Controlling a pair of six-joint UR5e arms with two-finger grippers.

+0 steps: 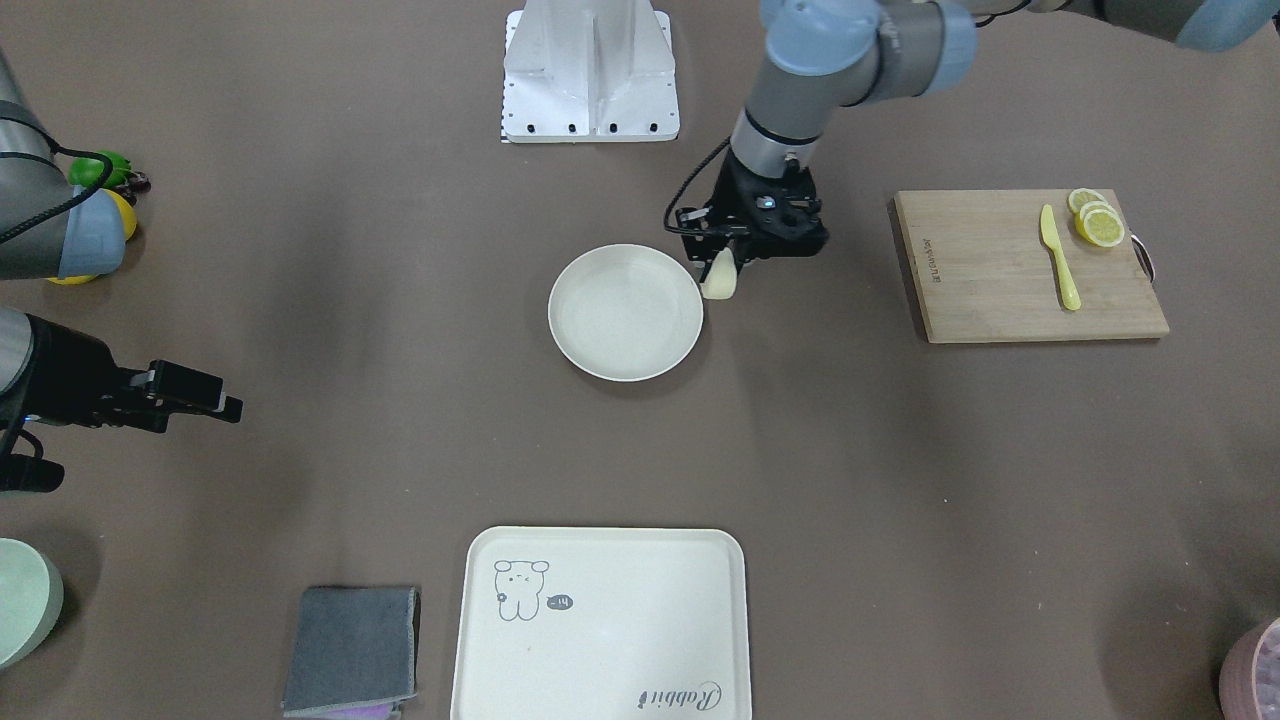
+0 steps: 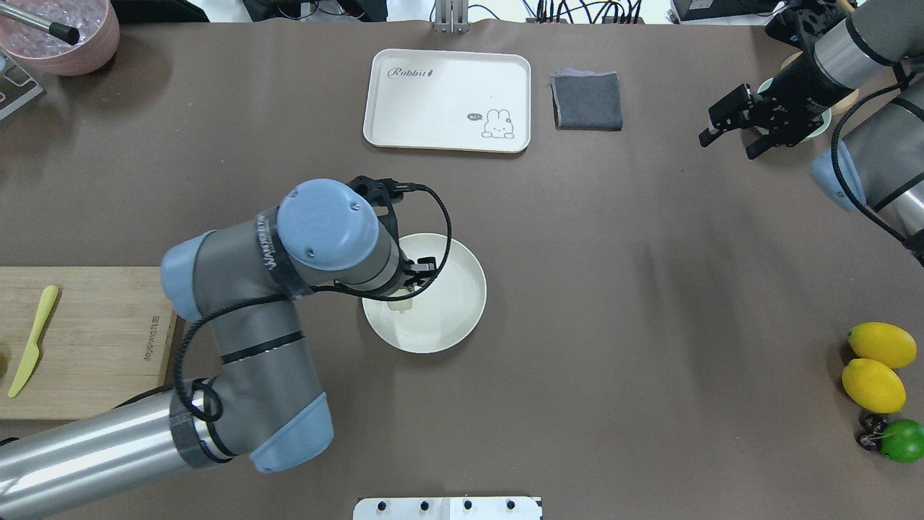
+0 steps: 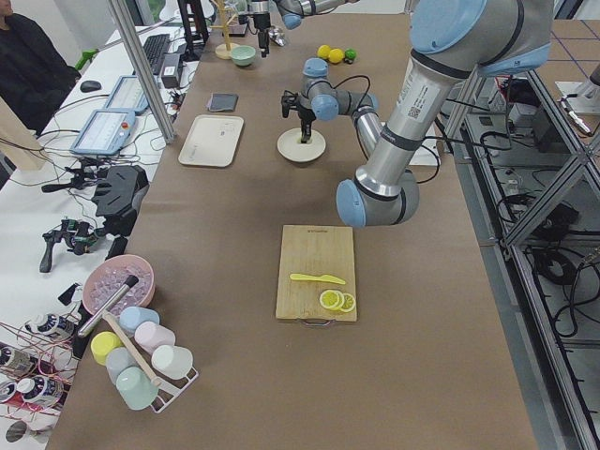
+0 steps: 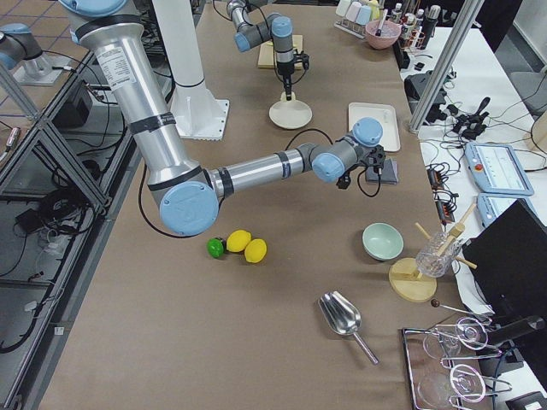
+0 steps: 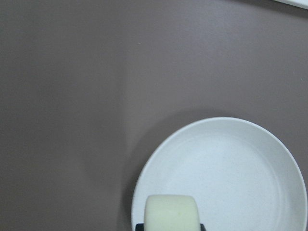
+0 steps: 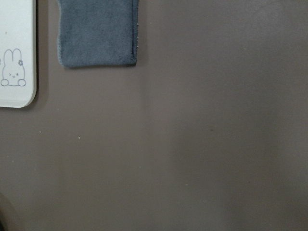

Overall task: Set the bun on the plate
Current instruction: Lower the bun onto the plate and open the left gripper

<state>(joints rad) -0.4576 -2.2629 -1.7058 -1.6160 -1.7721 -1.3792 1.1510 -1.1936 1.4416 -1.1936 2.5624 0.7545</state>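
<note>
My left gripper (image 1: 728, 262) is shut on the bun (image 1: 718, 285), a small pale cream cylinder. It holds the bun just above the edge of the round cream plate (image 1: 625, 315) in the middle of the table. The left wrist view has the bun (image 5: 172, 211) at the bottom, over the near rim of the plate (image 5: 231, 168). From overhead the arm hides most of the bun (image 2: 399, 306), which hangs over the plate (image 2: 451, 303). Far off by the table's end, my right gripper (image 2: 733, 132) is open and holds nothing.
A wooden cutting board (image 1: 1030, 270) carries a yellow knife (image 1: 1060, 258) and lemon slices (image 1: 1098, 222). A cream rabbit tray (image 1: 600, 625) and a grey cloth (image 1: 352, 650) lie beyond the plate. Two lemons (image 2: 877, 361), a lime (image 2: 902, 440) and a green bowl (image 1: 20, 600) sit on my right.
</note>
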